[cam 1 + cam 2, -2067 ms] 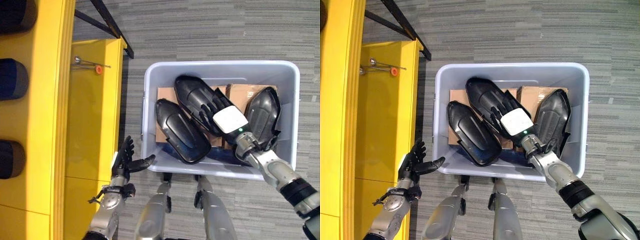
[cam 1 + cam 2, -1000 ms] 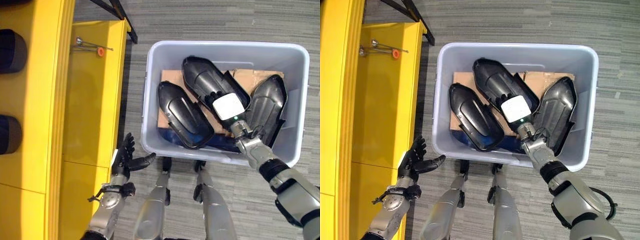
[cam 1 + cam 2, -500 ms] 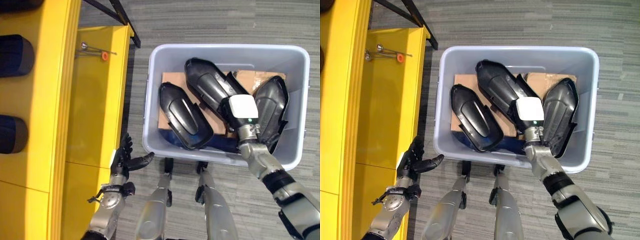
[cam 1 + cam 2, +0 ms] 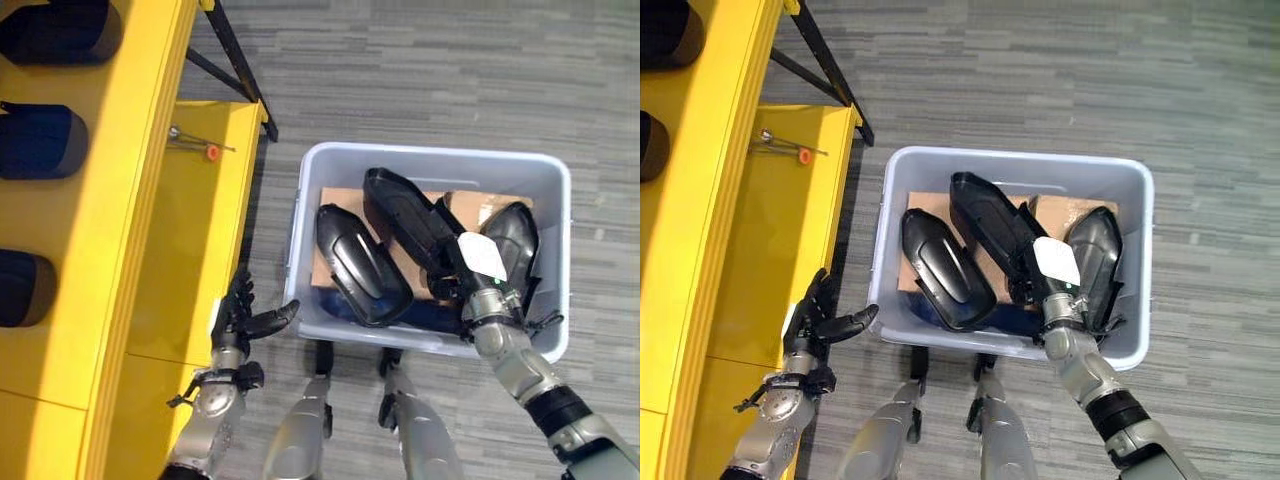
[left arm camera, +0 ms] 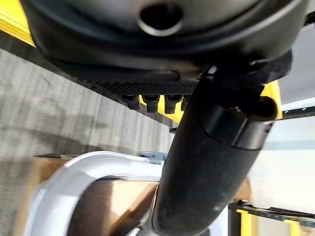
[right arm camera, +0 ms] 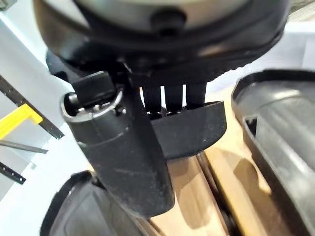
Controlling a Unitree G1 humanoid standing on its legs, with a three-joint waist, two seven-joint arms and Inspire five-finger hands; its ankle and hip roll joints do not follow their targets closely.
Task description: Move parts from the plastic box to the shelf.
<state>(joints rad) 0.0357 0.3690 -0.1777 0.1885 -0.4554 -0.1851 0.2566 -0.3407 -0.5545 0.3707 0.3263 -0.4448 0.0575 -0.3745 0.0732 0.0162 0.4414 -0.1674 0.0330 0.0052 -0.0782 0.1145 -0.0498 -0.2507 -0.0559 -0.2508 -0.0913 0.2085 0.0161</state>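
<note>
Grey carpet (image 4: 450, 70), plastic box (image 4: 310, 200) holding three black parts (image 4: 360, 265), cardboard (image 4: 415, 275)

left robot hand (image 5: 206, 162) with straight fingers above the plastic box (image 5: 83, 164) rim, yellow shelf (image 5: 12, 22) beyond.

My right robot hand (image 4: 478, 272) has closed round the middle black part (image 4: 405, 228) in the plastic box (image 4: 312, 190) and tipped it up: its near end now stands clear of the cardboard (image 4: 418, 272), where before it lay flat among the others. My hand has drawn back toward the box's near right side, close to the right-hand part (image 4: 510, 243).
</note>
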